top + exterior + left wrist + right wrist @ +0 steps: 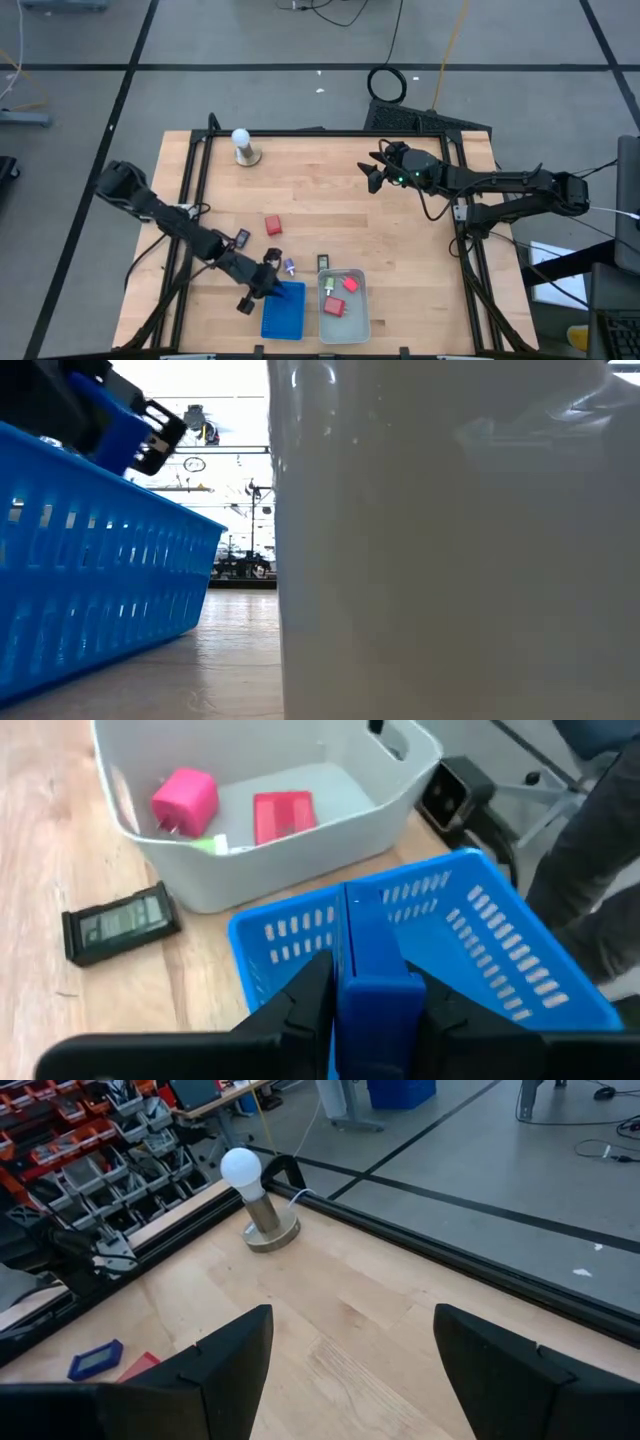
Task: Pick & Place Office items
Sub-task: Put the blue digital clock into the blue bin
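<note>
Left gripper (pixel 378 1010) over the blue slotted plastic tray (pixel 283 310), jaws pinched narrow on a blue blocky item (pixel 377 970)

The left arm hangs the item above the tray's near wall, probably so it drops inside instead of onto the wooden counter (pixel 320 210). The right gripper (pixel 375 175) waits well apart near the far edge with jaws wide and empty, likely parked clear of the sorting. Count: two trays side by side, the blue one and a pale grey plastic tub (pixel 357 322). The tub holds two red blocky items (pixel 283 817) plus a green bit beside them. Loose on the counter: one red block (pixel 272 226), one small purple-topped piece (pixel 289 266), two small black items (pixel 324 263), one of them by the left arm. One white ball on a round metal base (pixel 243 147) stands at the far left, not part of the sort
</note>
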